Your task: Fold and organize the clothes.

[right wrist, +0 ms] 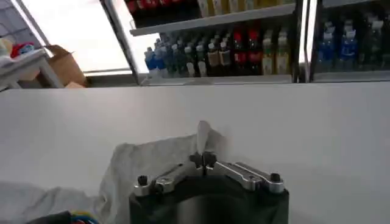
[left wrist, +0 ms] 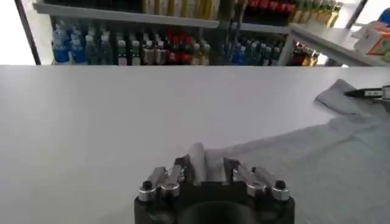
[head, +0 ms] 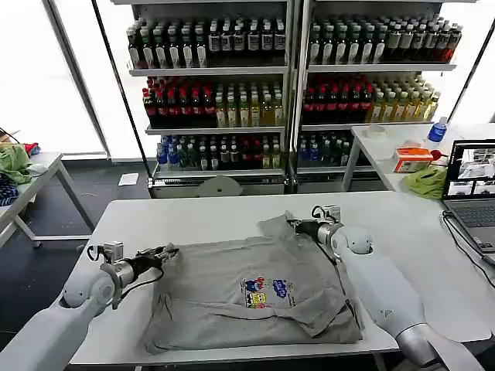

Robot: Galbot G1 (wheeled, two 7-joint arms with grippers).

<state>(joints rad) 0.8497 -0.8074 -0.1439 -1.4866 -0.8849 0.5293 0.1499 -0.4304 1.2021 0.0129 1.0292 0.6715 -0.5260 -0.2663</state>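
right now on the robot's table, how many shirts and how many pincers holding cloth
grey shirt: 1
pincers gripping it: 2, left pincer at one sleeve, right pincer at the other
total: 3

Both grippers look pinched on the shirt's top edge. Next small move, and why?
Probably lift both grippers together and carry the far edge toward the robot, to start a fold. The left gripper pinches a tuft at one sleeve and the right gripper is shut on a peak of cloth at the other, while the shirt lies spread on the table, print up.
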